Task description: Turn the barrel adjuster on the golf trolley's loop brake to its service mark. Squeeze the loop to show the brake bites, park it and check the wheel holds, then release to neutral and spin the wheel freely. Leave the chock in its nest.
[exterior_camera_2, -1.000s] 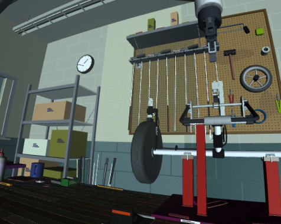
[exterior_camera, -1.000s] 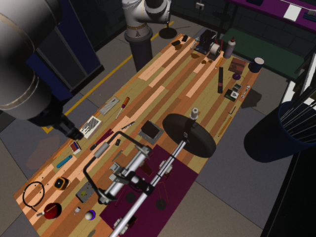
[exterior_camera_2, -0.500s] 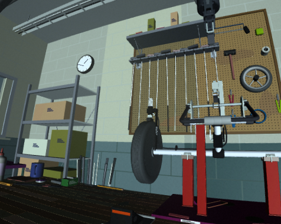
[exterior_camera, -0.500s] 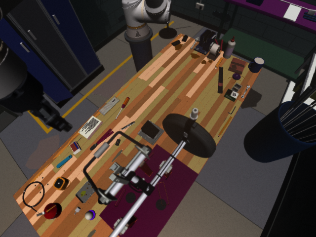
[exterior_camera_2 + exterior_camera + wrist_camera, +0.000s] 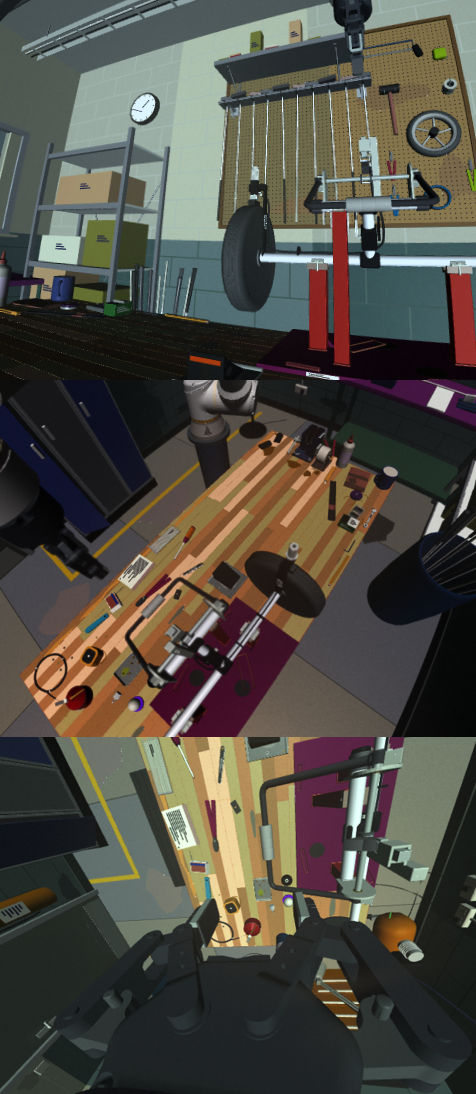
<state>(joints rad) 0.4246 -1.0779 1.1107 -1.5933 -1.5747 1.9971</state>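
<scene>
The black loop brake handle (image 5: 153, 606) (image 5: 265, 833) (image 5: 372, 202) with its grey sleeve sits at the near end of the trolley frame, far below my gripper. The frame's silver tube (image 5: 230, 649) rests on red stands over a purple mat (image 5: 230, 679). The black wheel (image 5: 284, 583) (image 5: 248, 257) hangs on the axle at the mat's far end. I cannot make out the barrel adjuster or the chock. My gripper (image 5: 90, 568) (image 5: 356, 50) (image 5: 250, 918) hangs high above the bench's left side. It is open and holds nothing.
Blue cabinets (image 5: 77, 445) stand behind my gripper. The workbench (image 5: 215, 533) carries a screwdriver (image 5: 184, 541), a cable coil (image 5: 50, 672), a red cup (image 5: 79, 697) and other small tools. A blue bin (image 5: 430, 576) stands at the right.
</scene>
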